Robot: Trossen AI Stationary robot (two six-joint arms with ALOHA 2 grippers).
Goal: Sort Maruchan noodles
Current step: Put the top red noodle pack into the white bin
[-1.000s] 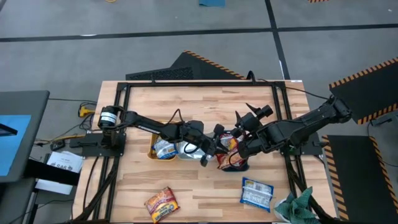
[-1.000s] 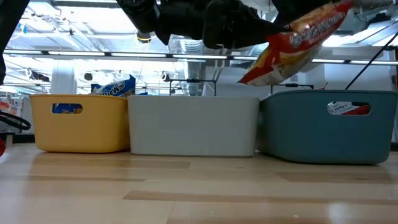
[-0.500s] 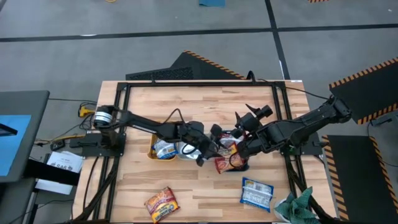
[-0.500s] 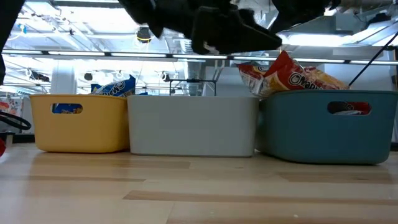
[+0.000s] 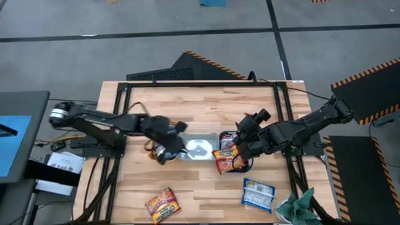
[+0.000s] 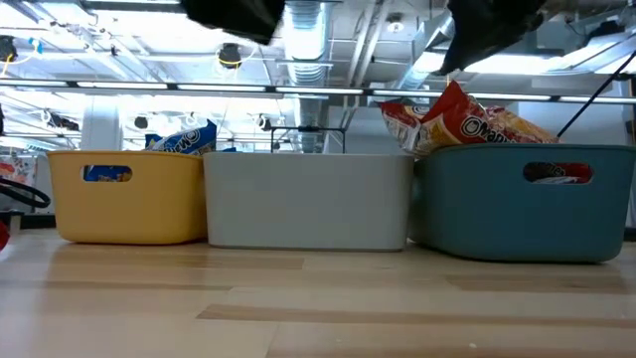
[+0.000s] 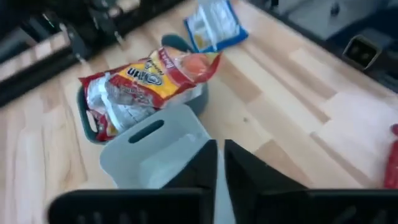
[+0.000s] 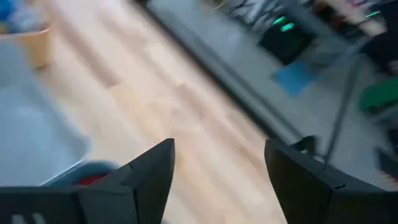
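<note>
Right gripper (image 8: pixel 217 180) spread wide, empty, above teal tray (image 5: pixel 245 164) heaped with red-orange noodles (image 5: pixel 226 157), left gripper (image 7: pixel 219 177) apparently nearly closed, empty, over clear tray (image 5: pixel 199 149), blue packet (image 5: pixel 257 193) on counter (image 5: pixel 206 112) at 5 o'clock.

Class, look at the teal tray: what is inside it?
The teal tray holds red-orange noodle packets piled above its rim; the low view shows two. Anything beneath them is hidden by the tray wall.
</note>
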